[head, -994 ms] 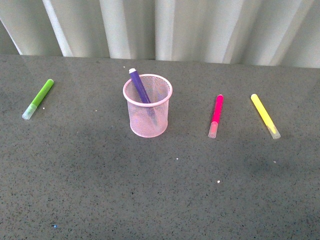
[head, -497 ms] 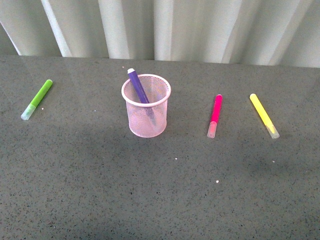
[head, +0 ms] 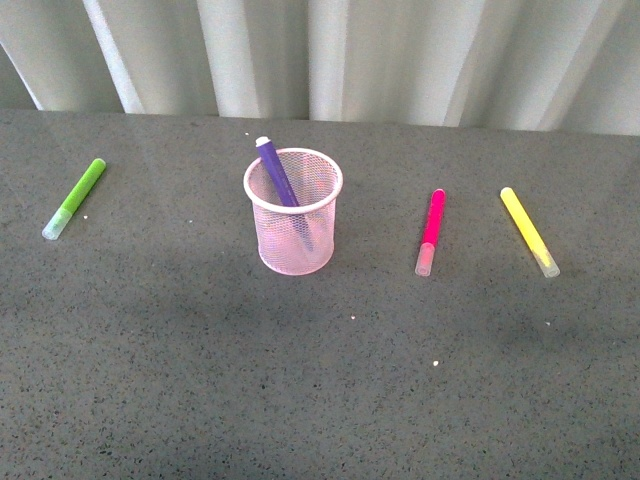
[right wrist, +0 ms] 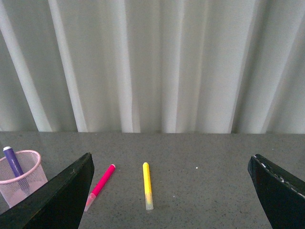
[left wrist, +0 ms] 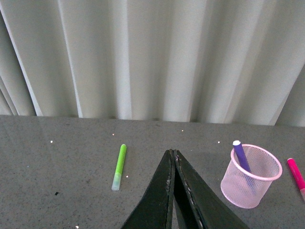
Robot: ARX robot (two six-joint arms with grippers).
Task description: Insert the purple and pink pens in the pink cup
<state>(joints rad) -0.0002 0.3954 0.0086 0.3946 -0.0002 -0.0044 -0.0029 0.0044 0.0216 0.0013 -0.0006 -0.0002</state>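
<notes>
**Purple pen in the cup, pink pen lying on the table**

Nearest to us, in the wrist views, we see both grippers, and neither holds anything. The left gripper (left wrist: 172, 152) has its dark jaws pressed tight together with nothing between them. The right gripper (right wrist: 170, 160) has its jaws spread wide apart. Neither arm shows in the front view.

Further out, on the grey speckled table (head: 300, 390), a row of things runs from left to right. The cup (head: 292, 250), pink wire mesh, stands upright a little left of centre. The purple pen (head: 276, 172) stands inside it, leaning toward the far left, its white end above the rim. Right of the cup and well apart from it, the pink pen (head: 432, 225) lies flat with its clear cap toward us. Further right lies a yellow pen (head: 529, 232). Well off to the left lies a green pen (head: 76, 197).

Farthest from us, a pale pleated curtain (head: 350, 60) hangs behind the table.
</notes>
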